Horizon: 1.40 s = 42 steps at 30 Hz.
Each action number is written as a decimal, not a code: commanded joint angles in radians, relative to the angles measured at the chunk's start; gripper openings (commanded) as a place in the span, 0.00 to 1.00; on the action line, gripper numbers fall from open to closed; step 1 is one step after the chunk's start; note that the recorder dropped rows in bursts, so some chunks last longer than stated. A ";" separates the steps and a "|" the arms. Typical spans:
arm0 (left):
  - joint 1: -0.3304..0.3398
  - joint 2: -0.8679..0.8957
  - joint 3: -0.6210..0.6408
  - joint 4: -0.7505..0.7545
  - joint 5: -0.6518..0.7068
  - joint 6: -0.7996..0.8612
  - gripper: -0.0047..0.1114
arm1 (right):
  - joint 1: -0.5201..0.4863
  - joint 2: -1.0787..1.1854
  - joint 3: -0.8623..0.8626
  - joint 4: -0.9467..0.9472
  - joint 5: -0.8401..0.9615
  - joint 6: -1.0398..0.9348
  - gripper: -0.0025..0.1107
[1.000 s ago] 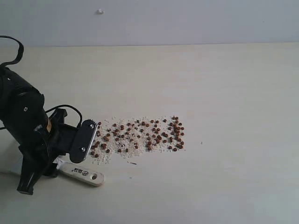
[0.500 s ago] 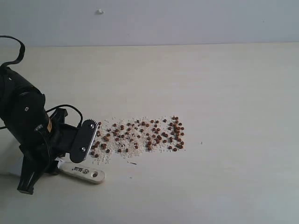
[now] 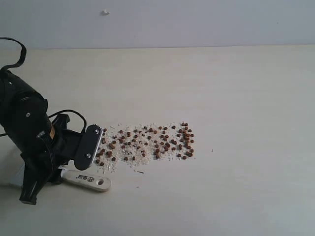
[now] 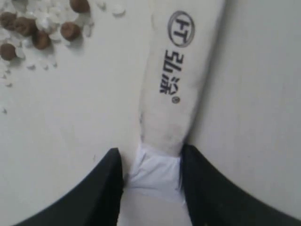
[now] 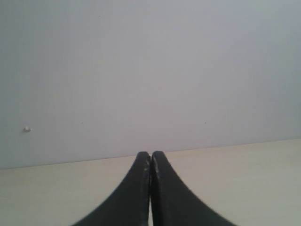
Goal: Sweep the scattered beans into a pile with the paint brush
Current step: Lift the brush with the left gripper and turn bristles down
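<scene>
Beans [image 3: 147,142]: spread in one loose band across the table [image 3: 236,98], mixed with pale crumbs, thickest at the band's right end. No pile yet. I judge the sweeping not begun and all of it left to do.

Brush [image 4: 176,84]: lies flat at the band's left end, handle pointing out toward the right, with the nearest beans just beside it.

Left gripper [image 4: 150,162]: jaws pressed on both sides of the brush's white neck, so I have it gripped but not lifted.

Right gripper [image 5: 150,160]: jaws closed together, empty, aimed at the wall.

Count: one brush, two grippers, several dozen beans, too many and too small to tally exactly.
</scene>
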<state>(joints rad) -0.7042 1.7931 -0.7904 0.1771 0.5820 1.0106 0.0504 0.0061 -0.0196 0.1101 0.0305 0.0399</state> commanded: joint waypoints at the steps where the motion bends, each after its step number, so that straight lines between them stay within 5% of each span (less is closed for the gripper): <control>1: -0.005 0.025 0.011 -0.011 0.001 -0.023 0.04 | 0.002 -0.006 0.003 -0.003 -0.013 -0.001 0.02; 12: -0.005 0.006 -0.070 -0.012 0.145 -0.155 0.04 | 0.002 -0.006 0.003 -0.003 -0.013 -0.001 0.02; 42: -0.045 -0.258 -0.096 -0.005 0.245 -0.319 0.04 | 0.002 -0.006 0.003 -0.003 -0.013 -0.001 0.02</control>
<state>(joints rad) -0.7429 1.5698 -0.8784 0.1669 0.7968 0.7084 0.0504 0.0061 -0.0196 0.1101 0.0305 0.0399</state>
